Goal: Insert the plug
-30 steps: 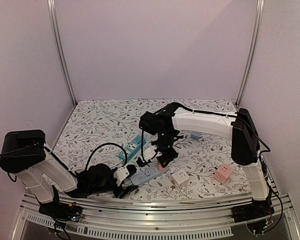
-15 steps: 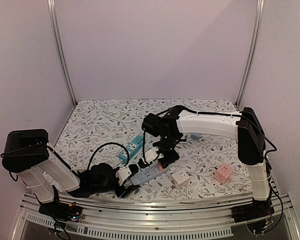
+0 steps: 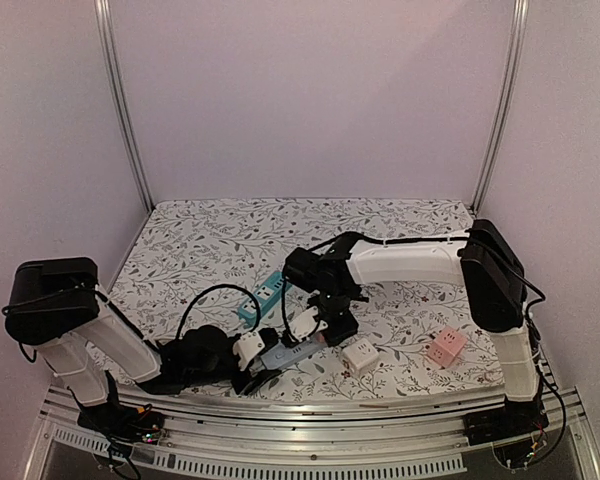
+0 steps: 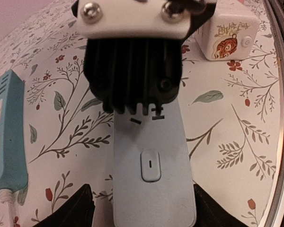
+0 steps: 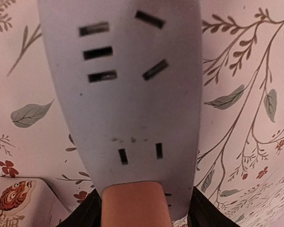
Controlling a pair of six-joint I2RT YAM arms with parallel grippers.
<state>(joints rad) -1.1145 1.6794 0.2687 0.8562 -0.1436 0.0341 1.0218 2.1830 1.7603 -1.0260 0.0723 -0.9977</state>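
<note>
A grey-blue power strip lies on the flowered table near the front. My left gripper straddles its switch end; in the left wrist view the fingers flank the power strip just below its switch. My right gripper hovers over the other end. In the right wrist view a pink plug sits upright on the power strip between my right gripper's fingers. The jaws stand open, with a gap showing on the right side of the plug. Whether the plug's pins are fully seated is hidden.
A teal power strip with a white cable lies behind the left gripper. A white cube socket with a tiger print sits right of the grey strip, and a pink cube socket further right. The metal front rail is close.
The right gripper has sunk toward the strip and its jaws have opened off the pink plug. The left gripper and the strip have barely moved.
</note>
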